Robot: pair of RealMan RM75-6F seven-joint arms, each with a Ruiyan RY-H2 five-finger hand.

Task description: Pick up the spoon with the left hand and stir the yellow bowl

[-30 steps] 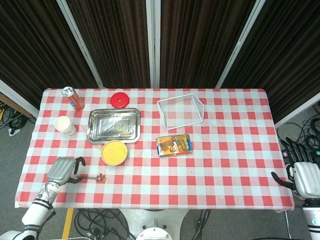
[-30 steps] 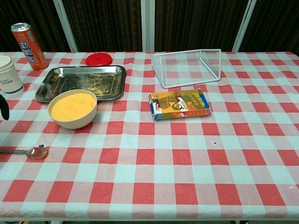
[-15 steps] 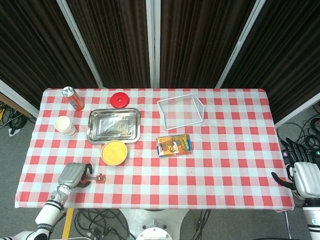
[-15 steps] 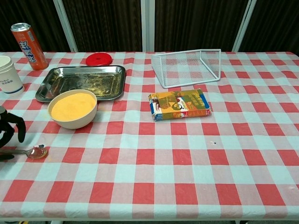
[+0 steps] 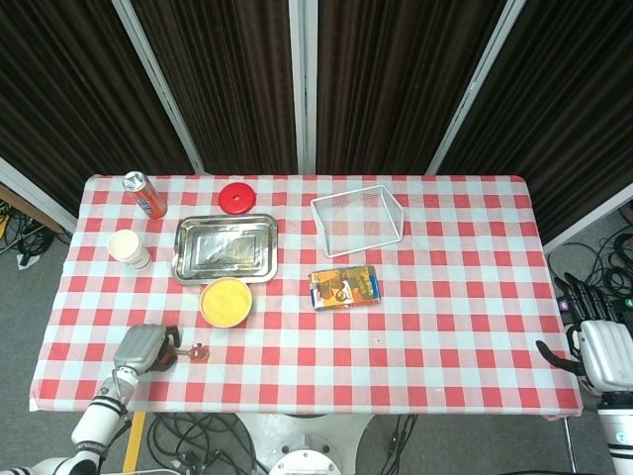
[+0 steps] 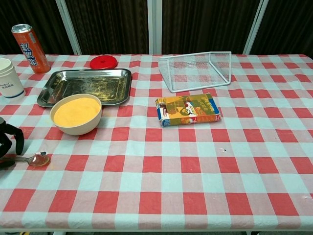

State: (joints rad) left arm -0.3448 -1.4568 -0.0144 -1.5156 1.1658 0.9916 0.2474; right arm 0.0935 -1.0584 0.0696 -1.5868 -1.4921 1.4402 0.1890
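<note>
Red-and-white checked cloth covers the bench (image 5: 445, 297). Near its front left corner the spoon (image 6: 32, 159) lies flat, bowl end pointing toward the middle of the bench and handle running out toward the left edge. The left hand (image 5: 144, 347) is down over that handle; in the chest view its dark fingers (image 6: 12, 139) curl down around the handle end, but whether they actually clamp the spoon cannot be told from either view.

Just behind the spoon, toward the middle of the left half, sits the yellow bowl (image 6: 77, 114), filled with a yellow-orange content. Directly behind the bowl lies a metal tray (image 6: 88, 86), and behind that, near the back edge, a red lid (image 6: 103, 62). A white paper cup (image 6: 10, 78) stands by the left edge beside the tray, and an orange can (image 6: 30, 42) stands upright toward the back left corner.

Around the centre of the bench lies a flat snack box (image 6: 188, 109), with a white wire basket (image 6: 196, 70) tipped on its side behind it.

The right hand (image 5: 605, 353) hangs off the front right corner, beyond the bench edge, fingers spread apart and holding nothing.
</note>
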